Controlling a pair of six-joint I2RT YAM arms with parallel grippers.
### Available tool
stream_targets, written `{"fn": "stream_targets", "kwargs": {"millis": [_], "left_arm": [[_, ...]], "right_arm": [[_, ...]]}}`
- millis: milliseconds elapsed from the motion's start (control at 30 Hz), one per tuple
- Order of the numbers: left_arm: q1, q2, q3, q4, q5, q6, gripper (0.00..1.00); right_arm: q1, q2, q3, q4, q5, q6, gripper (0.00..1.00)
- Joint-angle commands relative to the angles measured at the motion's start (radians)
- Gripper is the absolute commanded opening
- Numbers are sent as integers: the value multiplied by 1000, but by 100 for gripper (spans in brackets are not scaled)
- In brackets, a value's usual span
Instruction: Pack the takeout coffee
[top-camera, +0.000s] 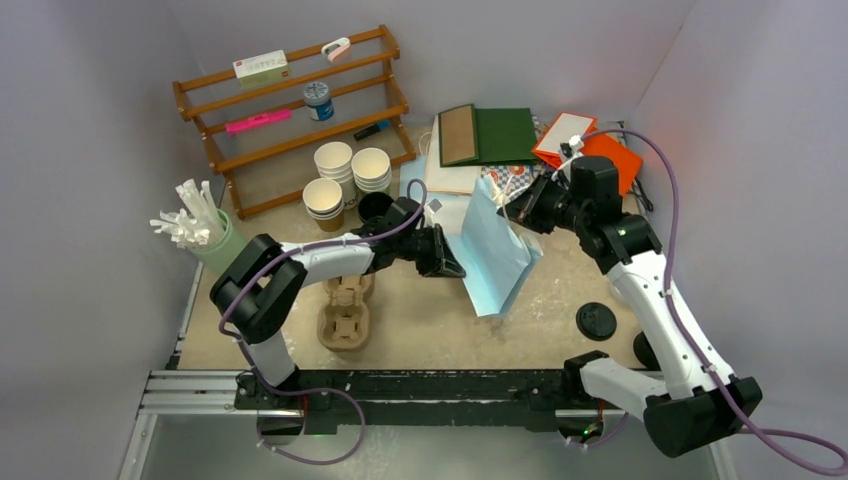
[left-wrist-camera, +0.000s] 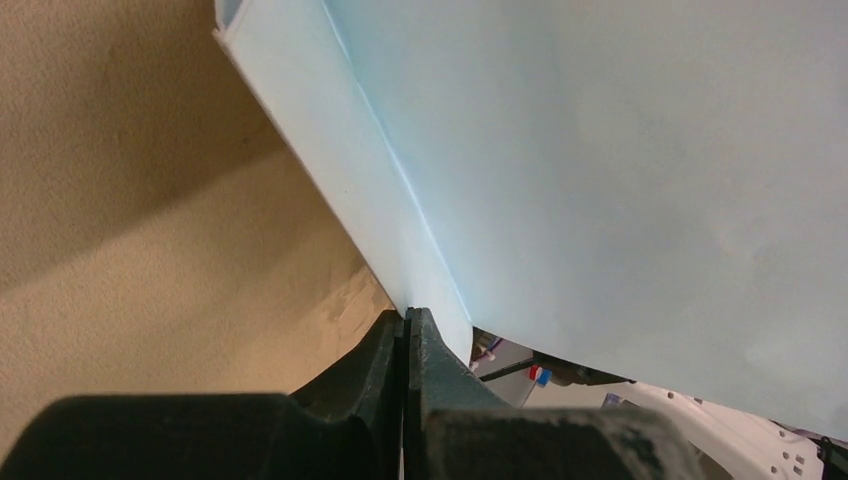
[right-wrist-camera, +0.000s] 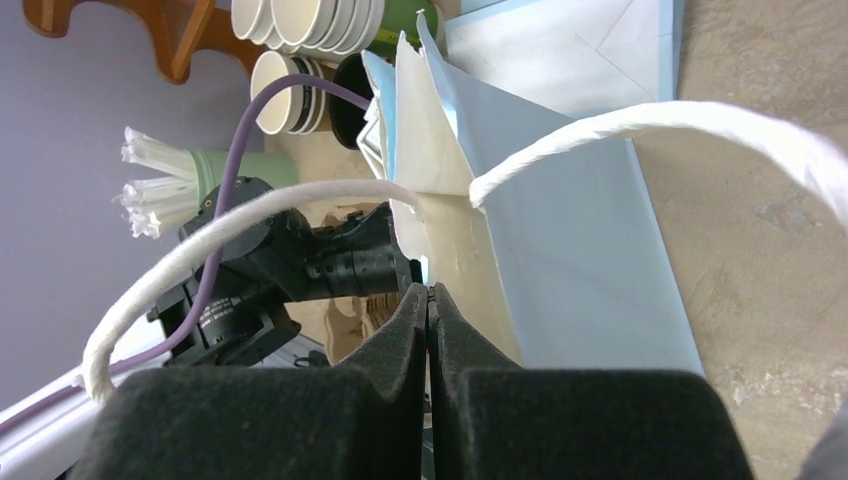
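Bag-opening step: left gripper (left-wrist-camera: 405, 318) and right gripper (right-wrist-camera: 430, 292) each pinch opposite rim edges of the light-blue paper bag (top-camera: 497, 262); takeout coffee visible in no view; next, probably pull the mouth apart gently.

Your left arm (top-camera: 320, 258) reaches out low to the right, elbow bent. The left hand (top-camera: 452, 266) is pinched tight on the side fold of the blue bag (top-camera: 495, 262). Your right arm (top-camera: 650, 285) stretches forward and angles inward, and the right hand (top-camera: 512, 212) is clamped on the bag's top rim.
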Motion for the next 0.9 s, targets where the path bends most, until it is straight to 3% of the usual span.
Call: {"fn": "stream_targets", "kwargs": {"millis": [0,167,400,500,633,700,800,867], "left_arm": [[2,-3,34,-7,17,56,0],[4,-7,21,-23,4,149,0],[4,0,-43,65,25,168,0],[3,8,-55,96,38,169,0],[3,0,-37,113,47,157,0],[3,-9,-8,84,43,162,0],[2,-18,31,36,34,163,0],[3,-13,62,-15,30,155,0]], "right_arm": [[-3,2,101,-73,76,-24,0],[-10,23,200,-165,156,-58,0],[-25,59,294,-262,202,-66,0],[-27,70,314,-263,181,-75,0],[-28,106,320,-267,42,-142,0],[-29,116,319,-267,-36,-174,7],[-28,110,304,-228,-140,-206,28],[-24,122,324,-210,-196,-254,36]]}}
